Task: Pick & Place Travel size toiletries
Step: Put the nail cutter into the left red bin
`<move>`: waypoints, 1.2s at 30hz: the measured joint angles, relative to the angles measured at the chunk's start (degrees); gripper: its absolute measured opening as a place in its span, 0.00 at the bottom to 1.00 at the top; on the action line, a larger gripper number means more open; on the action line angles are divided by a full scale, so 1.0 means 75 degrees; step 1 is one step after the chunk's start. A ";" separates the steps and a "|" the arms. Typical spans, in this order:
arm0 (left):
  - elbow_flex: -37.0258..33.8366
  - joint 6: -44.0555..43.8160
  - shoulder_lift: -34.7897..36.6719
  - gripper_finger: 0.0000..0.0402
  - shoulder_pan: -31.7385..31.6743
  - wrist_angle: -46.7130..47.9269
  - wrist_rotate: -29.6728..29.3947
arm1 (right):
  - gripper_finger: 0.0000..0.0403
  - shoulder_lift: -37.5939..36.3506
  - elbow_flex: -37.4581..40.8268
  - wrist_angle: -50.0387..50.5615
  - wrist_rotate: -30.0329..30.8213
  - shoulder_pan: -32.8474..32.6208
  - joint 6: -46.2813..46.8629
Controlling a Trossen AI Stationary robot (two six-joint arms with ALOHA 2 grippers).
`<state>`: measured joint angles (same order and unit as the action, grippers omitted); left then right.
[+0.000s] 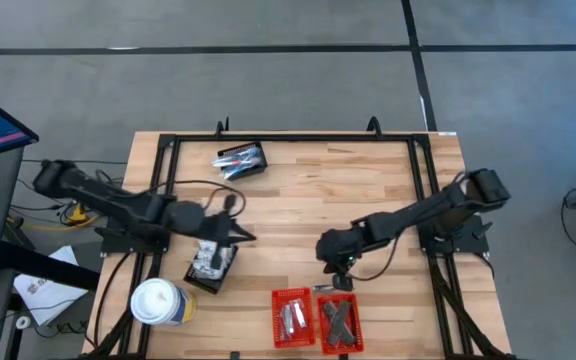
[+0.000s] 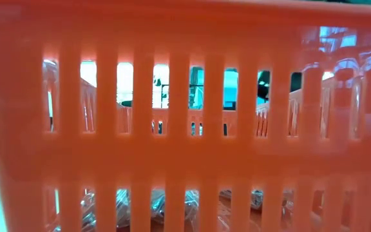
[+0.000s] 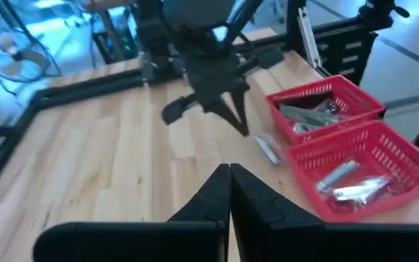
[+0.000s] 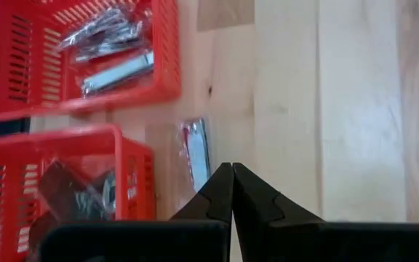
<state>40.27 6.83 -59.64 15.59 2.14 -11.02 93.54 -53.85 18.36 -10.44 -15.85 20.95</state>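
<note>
I am watching a small clear-wrapped packet with a red mark (image 4: 196,151) lying flat on the pale wooden tabletop (image 1: 368,190), just beside the two red slotted plastic baskets (image 1: 291,318) at the near edge. The right tool (image 4: 231,169) is hovering just above that packet, its two dark fingers pressed together with nothing between them. In the basket nearer the table's middle, silvery tubes and sachets (image 4: 115,62) are lying in a loose pile; the other red basket is holding slim dark grey sticks (image 1: 341,318), crossed over each other. The left tool (image 3: 229,171) is also closed and empty, pointing across the tabletop toward the right arm, above a black basket (image 1: 211,266) holding what are probably white wrapped packets. A second black basket (image 1: 242,161) with more small items is sitting near the far edge. A large white lidded cup (image 1: 156,301) is standing at the near left corner.
</note>
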 joint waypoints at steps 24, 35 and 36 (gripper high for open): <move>-0.1098 0.0047 0.0432 0.00 0.1092 -0.1220 -0.0957 | 0.00 0.1690 -0.1870 0.1332 -0.0411 -0.0594 -0.0473; -0.1098 0.0050 0.0431 0.00 0.1187 -0.1357 -0.0957 | 0.00 0.2364 -0.1876 0.1152 -0.0487 -0.0645 -0.0270; -0.1098 0.0051 0.0431 0.00 0.1187 -0.1358 -0.0957 | 0.00 0.2366 -0.1882 0.1118 -0.0486 -0.0645 -0.0271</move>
<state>32.03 7.21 -56.40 24.49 -8.04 -18.20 111.28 -67.96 26.75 -14.09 -20.69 18.92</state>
